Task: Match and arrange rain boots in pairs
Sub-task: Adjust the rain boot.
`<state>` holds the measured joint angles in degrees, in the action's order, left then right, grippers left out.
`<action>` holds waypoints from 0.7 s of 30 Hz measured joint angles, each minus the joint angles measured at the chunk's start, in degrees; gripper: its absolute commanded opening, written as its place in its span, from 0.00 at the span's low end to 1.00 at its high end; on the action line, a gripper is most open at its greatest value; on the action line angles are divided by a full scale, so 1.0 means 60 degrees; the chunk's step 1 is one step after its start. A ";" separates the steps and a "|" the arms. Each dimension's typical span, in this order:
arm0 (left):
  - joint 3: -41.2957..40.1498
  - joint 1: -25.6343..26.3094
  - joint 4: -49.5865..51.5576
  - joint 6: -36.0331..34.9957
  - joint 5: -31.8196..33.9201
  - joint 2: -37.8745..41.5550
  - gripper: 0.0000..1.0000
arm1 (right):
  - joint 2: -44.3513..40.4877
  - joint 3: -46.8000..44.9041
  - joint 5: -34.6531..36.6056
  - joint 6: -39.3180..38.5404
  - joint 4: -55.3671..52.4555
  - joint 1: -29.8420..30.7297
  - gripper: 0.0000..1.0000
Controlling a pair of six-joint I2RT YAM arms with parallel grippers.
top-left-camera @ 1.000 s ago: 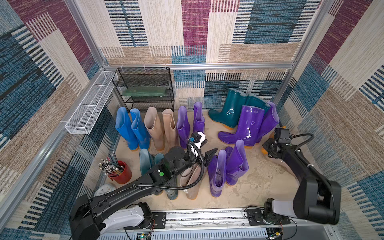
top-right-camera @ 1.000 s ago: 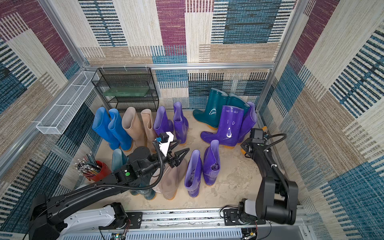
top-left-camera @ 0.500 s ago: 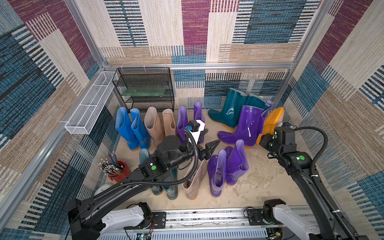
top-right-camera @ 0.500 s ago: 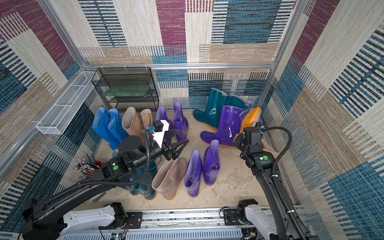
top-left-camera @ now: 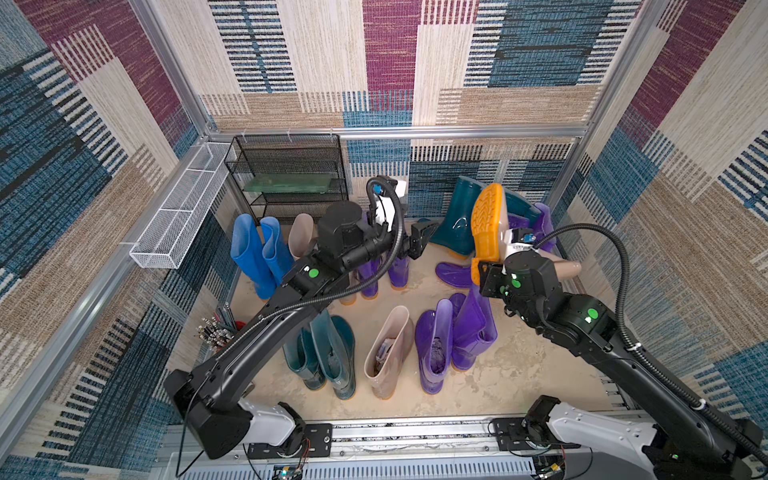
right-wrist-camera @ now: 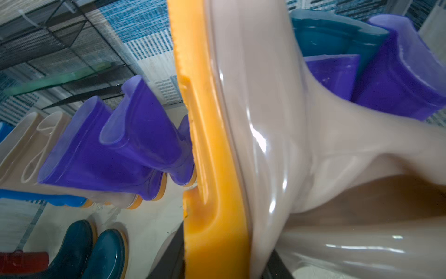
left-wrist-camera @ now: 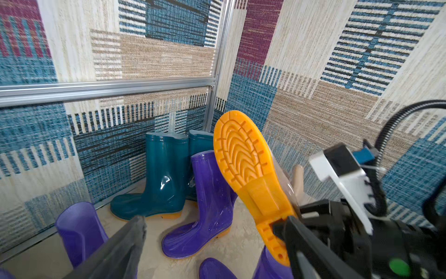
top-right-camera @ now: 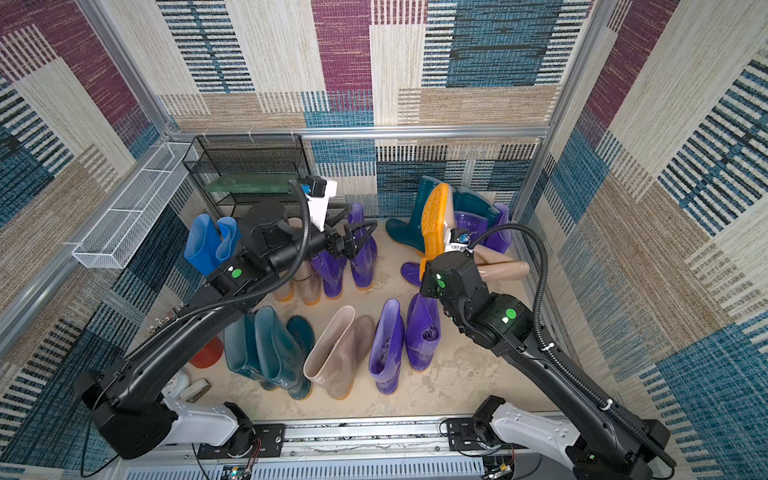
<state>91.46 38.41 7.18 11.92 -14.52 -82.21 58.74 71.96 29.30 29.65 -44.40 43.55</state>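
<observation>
Right of centre: right gripper [top-left-camera: 480, 266] clamps beige boot [top-left-camera: 486, 220] by heel, sole up; left gripper [top-left-camera: 417, 241] gapes empty. Next: stand it beside lone beige boot [top-left-camera: 388, 349], lower centre.

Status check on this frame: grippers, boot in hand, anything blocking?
Left gripper open, empty. Right gripper shut on glossy beige orange-soled rubber boot, lifted, sole showing. Front purple boot pair stands between it and lone standing beige boot.

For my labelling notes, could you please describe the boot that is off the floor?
Look to the far right corner, where teal boots stand. Just in front, the right hand holds a beige boot in the air. It alone shows its full orange sole.
</observation>
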 measured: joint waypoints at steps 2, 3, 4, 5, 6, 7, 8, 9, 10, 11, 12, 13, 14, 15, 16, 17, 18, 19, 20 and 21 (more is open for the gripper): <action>0.0710 -0.0277 -0.0011 0.0382 -0.0688 -0.0747 0.96 | 0.0215 0.0047 0.0157 -0.0127 0.0135 0.0433 0.00; 0.1053 -0.0346 0.0022 0.0612 -0.0951 -0.1089 0.97 | 0.0350 0.0076 0.0197 -0.0226 0.0248 0.0616 0.00; 0.1406 -0.0375 0.0011 0.0845 -0.1264 -0.1439 0.99 | 0.0455 0.0106 0.0226 -0.0317 0.0339 0.0739 0.00; 0.1647 -0.0372 -0.0036 0.1049 -0.1541 -0.1690 0.99 | 0.0528 0.0120 0.0240 -0.0375 0.0404 0.0816 0.00; 0.1869 -0.0361 -0.0106 0.1260 -0.1814 -0.1938 0.99 | 0.0586 0.0131 0.0291 -0.0448 0.0474 0.0885 0.00; 0.1989 -0.0346 -0.0157 0.1446 -0.2000 -0.2109 0.99 | 0.0619 0.0135 0.0299 -0.0495 0.0543 0.0914 0.00; 0.2036 -0.0346 -0.0149 0.1563 -0.2149 -0.2197 0.99 | 0.0634 0.0135 0.0295 -0.0557 0.0590 0.0918 0.00; 0.2036 -0.0361 -0.0142 0.1690 -0.2233 -0.2259 0.99 | 0.0637 0.0135 0.0299 -0.0605 0.0641 0.0918 0.00; 0.1945 -0.0364 -0.0313 0.1869 -0.2335 -0.2302 0.99 | 0.0637 0.0120 0.0299 -0.0674 0.0736 0.0918 0.00; 0.1832 -0.0368 -0.0484 0.2084 -0.2393 -0.2335 0.99 | 0.0637 0.0098 0.0321 -0.0729 0.0852 0.0918 0.00; 0.1738 -0.0375 -0.0594 0.2328 -0.2386 -0.2386 0.99 | 0.0637 0.0066 0.0368 -0.0787 0.0984 0.0918 0.00; 0.1665 -0.0375 -0.0656 0.2561 -0.2401 -0.2463 0.99 | 0.0648 0.0044 0.0364 -0.0856 0.1082 0.0918 0.00; 0.1606 -0.0375 -0.0696 0.2772 -0.2408 -0.2532 0.99 | 0.0667 0.0040 0.0364 -0.0911 0.1166 0.0922 0.00; 0.1566 -0.0375 -0.0739 0.3045 -0.2452 -0.2612 0.99 | 0.0710 0.0040 0.0361 -0.0951 0.1271 0.0929 0.00; 0.1555 -0.0375 -0.0805 0.3337 -0.2514 -0.2677 0.99 | 0.0754 0.0040 0.0364 -0.0994 0.1351 0.0936 0.00; 0.1555 -0.0375 -0.0885 0.3457 -0.2619 -0.2754 0.99 | 0.0823 0.0047 0.0361 -0.1053 0.1432 0.0954 0.00; 0.1552 -0.0375 -0.0994 0.3603 -0.2645 -0.2820 0.99 | 0.0882 0.0047 0.0357 -0.1086 0.1475 0.0984 0.00; 0.1512 -0.0375 -0.1147 0.3803 -0.2659 -0.2856 0.99 | 0.0925 0.0047 0.0353 -0.1104 0.1494 0.1005 0.00; 0.1421 -0.0375 -0.1304 0.3985 -0.2707 -0.2867 0.99 | 0.0958 0.0047 0.0350 -0.1129 0.1501 0.1042 0.00; 0.1330 -0.0375 -0.1439 0.4156 -0.2725 -0.2867 0.99 | 0.0984 0.0047 0.0350 -0.1129 0.1508 0.1053 0.00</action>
<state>99.44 36.16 -1.45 36.86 -30.87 -99.42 64.64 72.25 31.40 22.87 -35.35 49.87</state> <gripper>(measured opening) 0.987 0.362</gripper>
